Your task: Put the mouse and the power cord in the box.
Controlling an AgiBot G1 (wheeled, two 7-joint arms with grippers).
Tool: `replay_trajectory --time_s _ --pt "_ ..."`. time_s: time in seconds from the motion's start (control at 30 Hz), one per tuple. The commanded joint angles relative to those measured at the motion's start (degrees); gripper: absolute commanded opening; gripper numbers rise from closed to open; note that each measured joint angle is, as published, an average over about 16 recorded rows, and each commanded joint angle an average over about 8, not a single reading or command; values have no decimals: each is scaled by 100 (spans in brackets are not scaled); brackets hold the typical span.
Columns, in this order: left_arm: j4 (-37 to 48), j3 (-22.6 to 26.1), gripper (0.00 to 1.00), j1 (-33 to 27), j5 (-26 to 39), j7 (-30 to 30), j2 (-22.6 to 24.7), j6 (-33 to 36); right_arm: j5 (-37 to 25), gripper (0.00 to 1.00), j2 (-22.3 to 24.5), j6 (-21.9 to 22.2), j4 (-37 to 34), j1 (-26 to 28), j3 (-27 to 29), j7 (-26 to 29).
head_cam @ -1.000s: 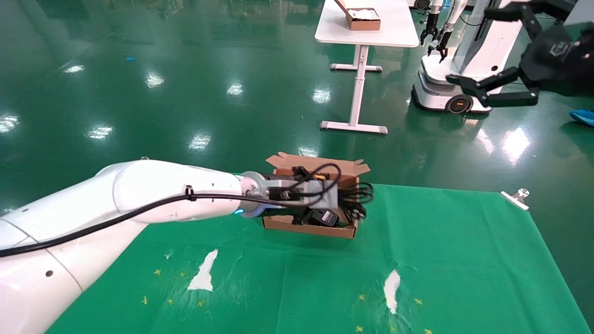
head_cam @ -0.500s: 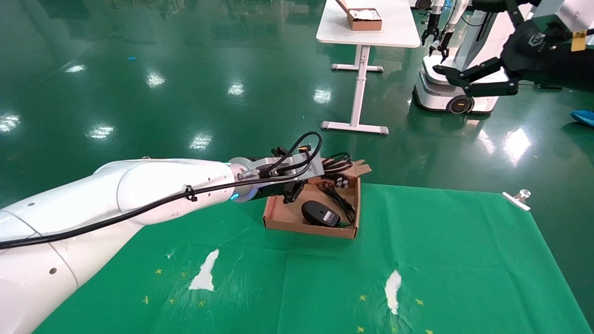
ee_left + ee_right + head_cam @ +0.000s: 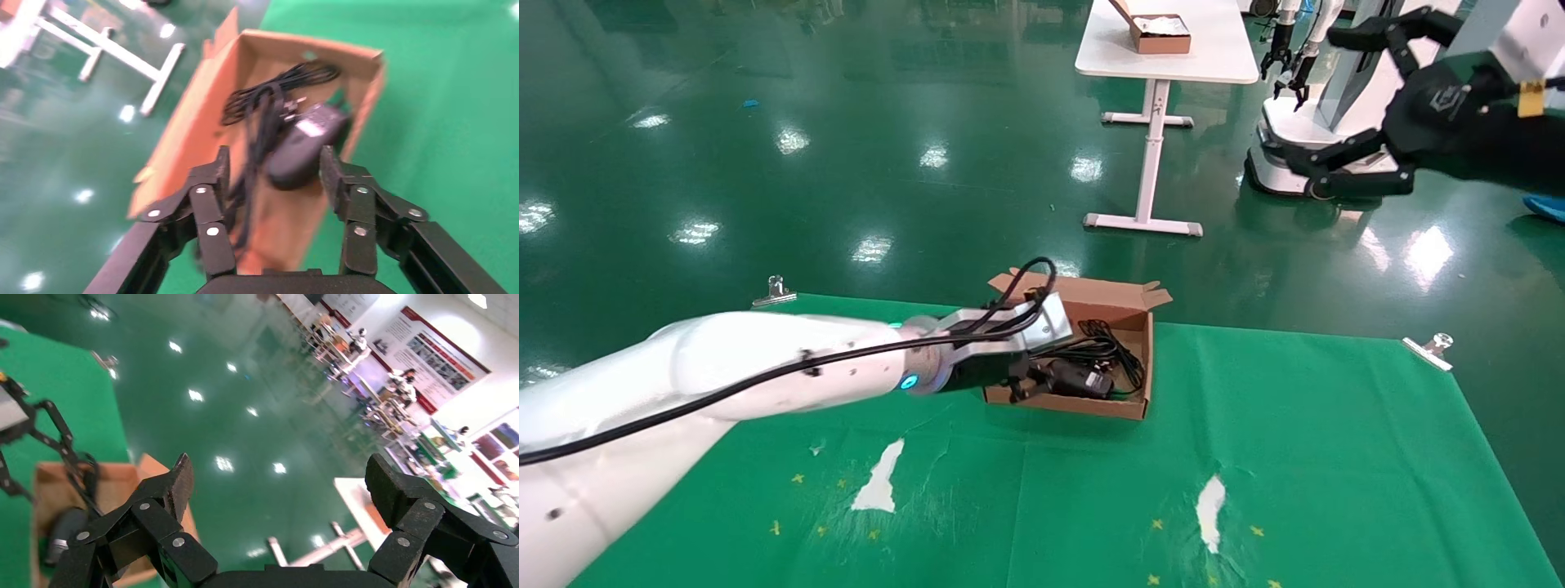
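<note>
The mouse (image 3: pixel 304 150) and coiled power cord (image 3: pixel 269 101) are seen inside the box (image 3: pixel 1133 299) — left gripper (image 3: pixel 273 177) spread empty at its near end, right gripper (image 3: pixel 1344 106) raised wide apart.

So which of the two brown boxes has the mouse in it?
The box on the green mat, at the left hand, holds the mouse; the white-topped box sits on the far table.

light: bright overhead, I see glare spots on the glossy floor (image 3: pixel 870 163) | blur: left wrist view smeared | shadows: soft, faint
</note>
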Motion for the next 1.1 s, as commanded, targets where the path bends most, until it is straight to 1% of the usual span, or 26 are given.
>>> replay_trajectory --time_s 0.03,1.1 --pt "-127 -208 100 129 -158 17 -145 191 76 100 32 -60 132 -133 35 116" --pt "-2179 -3583 100 2215 -2728 296 -2493 3283 1329 100 551 -1051 2325 -2331 611 2021"
